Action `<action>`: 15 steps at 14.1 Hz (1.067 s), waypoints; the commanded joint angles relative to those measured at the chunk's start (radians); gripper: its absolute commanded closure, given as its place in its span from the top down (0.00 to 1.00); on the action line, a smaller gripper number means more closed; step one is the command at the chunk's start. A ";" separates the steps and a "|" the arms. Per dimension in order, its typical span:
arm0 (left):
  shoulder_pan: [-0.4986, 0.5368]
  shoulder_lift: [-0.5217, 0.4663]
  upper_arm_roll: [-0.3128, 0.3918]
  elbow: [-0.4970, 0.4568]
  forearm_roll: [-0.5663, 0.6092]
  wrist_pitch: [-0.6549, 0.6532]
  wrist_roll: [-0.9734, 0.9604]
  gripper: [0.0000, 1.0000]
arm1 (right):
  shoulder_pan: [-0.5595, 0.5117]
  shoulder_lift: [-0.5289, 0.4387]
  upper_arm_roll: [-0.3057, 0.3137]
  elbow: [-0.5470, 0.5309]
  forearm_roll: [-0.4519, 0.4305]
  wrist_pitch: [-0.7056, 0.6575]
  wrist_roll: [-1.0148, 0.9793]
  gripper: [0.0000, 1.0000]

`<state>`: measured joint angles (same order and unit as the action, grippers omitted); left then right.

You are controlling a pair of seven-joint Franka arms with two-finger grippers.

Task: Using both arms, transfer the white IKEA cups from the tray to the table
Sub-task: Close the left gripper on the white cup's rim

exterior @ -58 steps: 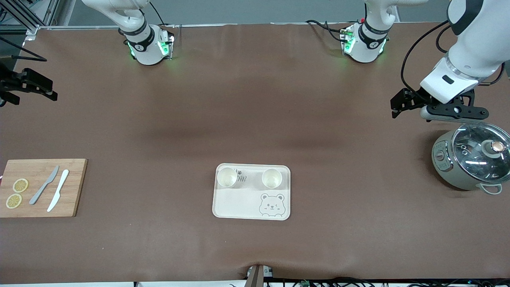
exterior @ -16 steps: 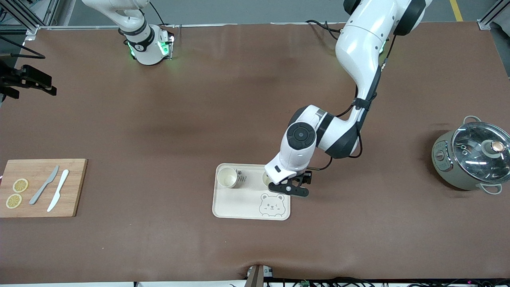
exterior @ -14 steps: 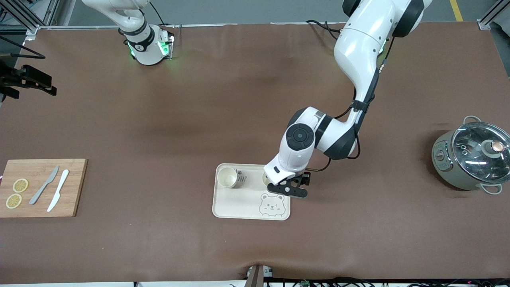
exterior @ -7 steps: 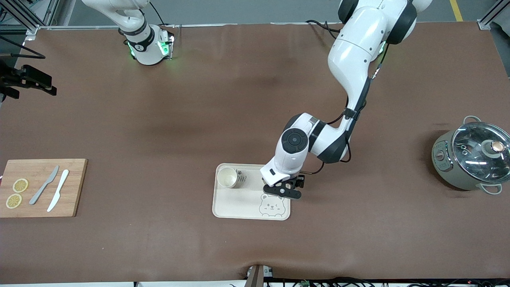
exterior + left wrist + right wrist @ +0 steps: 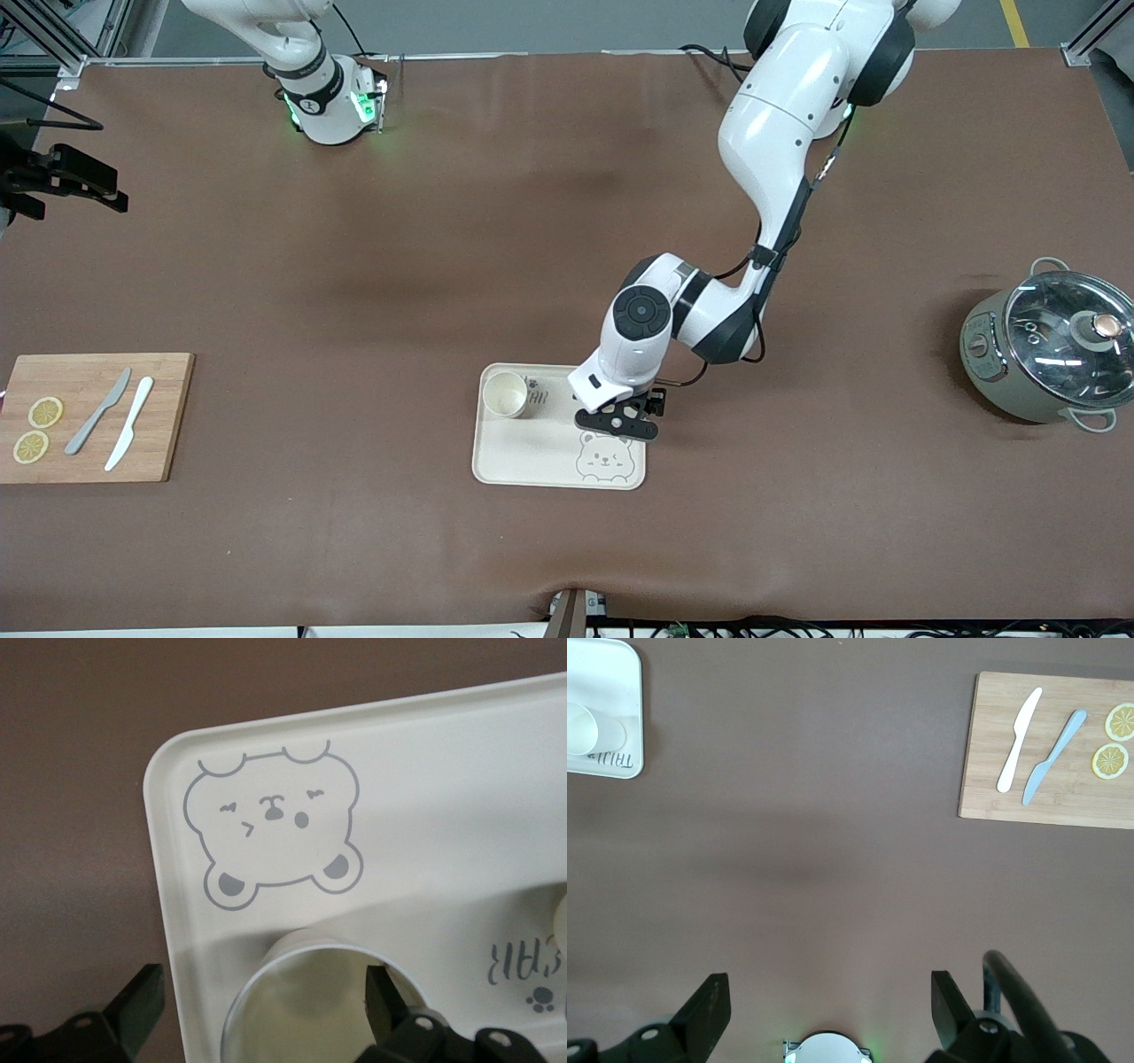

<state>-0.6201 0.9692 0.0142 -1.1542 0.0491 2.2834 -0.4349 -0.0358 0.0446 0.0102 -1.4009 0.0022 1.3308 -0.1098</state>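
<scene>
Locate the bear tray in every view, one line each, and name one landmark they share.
Front view: bear tray, mid-table, under the left gripper.
Left wrist view: bear tray fills most of the picture, bear face showing.
Right wrist view: only a corner of it at the edge.
Shared landmark: the tray's printed lettering.

Both arms are glossy white shells with black joint bands. The left arm (image 5: 771, 115) carries a round black cap on its wrist housing and a thin black cable along the forearm. Its claw (image 5: 617, 422) is black, with small pale screws – the right claw (image 5: 824, 1014) looks the same. Green lights glow at the right arm's base (image 5: 332, 102).
</scene>
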 commanded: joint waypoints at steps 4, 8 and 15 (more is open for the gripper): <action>0.005 0.011 0.010 0.027 0.001 -0.007 -0.007 1.00 | -0.009 0.003 0.011 0.010 -0.001 -0.013 0.010 1.00; 0.014 0.003 0.012 0.021 -0.002 -0.009 -0.005 0.93 | -0.007 0.004 0.013 0.010 0.001 -0.013 0.010 1.00; 0.017 0.000 0.010 0.014 -0.026 -0.010 0.004 0.00 | -0.010 0.004 0.011 0.010 -0.001 -0.019 0.010 1.00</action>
<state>-0.6002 0.9693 0.0185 -1.1518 0.0423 2.2831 -0.4349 -0.0358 0.0462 0.0130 -1.4009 0.0023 1.3266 -0.1098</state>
